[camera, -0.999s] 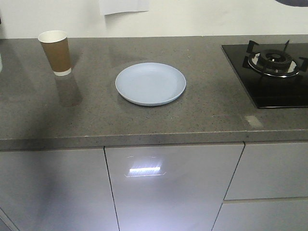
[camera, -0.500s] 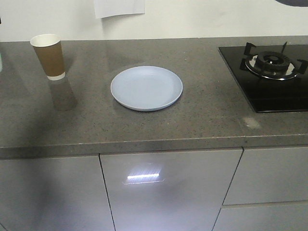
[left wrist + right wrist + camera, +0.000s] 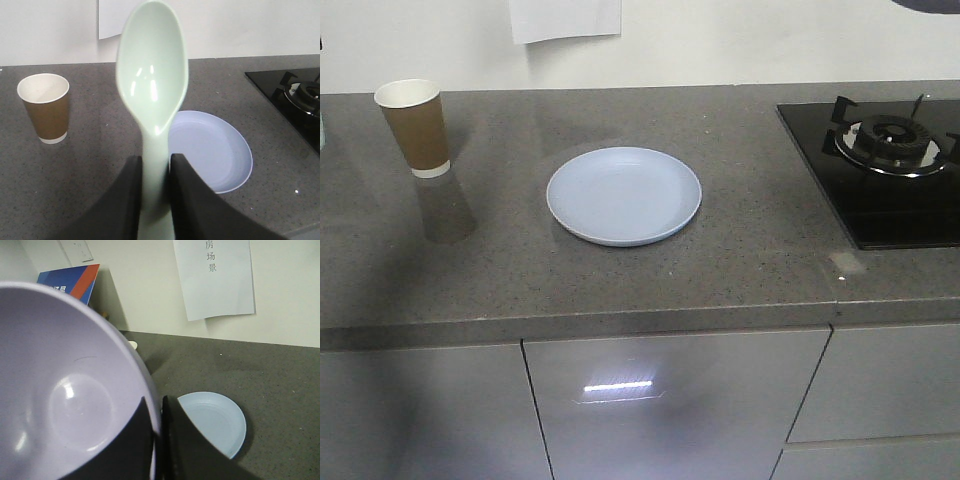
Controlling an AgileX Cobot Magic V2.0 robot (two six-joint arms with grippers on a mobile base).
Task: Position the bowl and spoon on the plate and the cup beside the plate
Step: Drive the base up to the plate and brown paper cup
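Writing shows in one place that can be read: a white paper sheet stuck to the wall behind the countertop carries printed characters running downward, of which 房, 场 and 景 are legible in the right wrist view; the top of the sheet is cut off. To its left a blue and orange box leans at the wall with white characters on it, too cropped to read. The cup is plain brown with no print, standing upright at the back left of the grey counter, well apart from the plate. The plate lies flat near the middle of the counter with nothing on it. A black gas hob is set into the counter at the far right, and grey cabinet doors run below the edge.

Neither arm shows in the front view. The left gripper has its dark fingers pressed against both sides of the handle of the spoon, which stands upright with its hollow facing the camera, held in the air above the counter. The right gripper pinches the rim of the bowl, one finger inside and one outside the wall, the bowl raised above the counter with the plate visible below it
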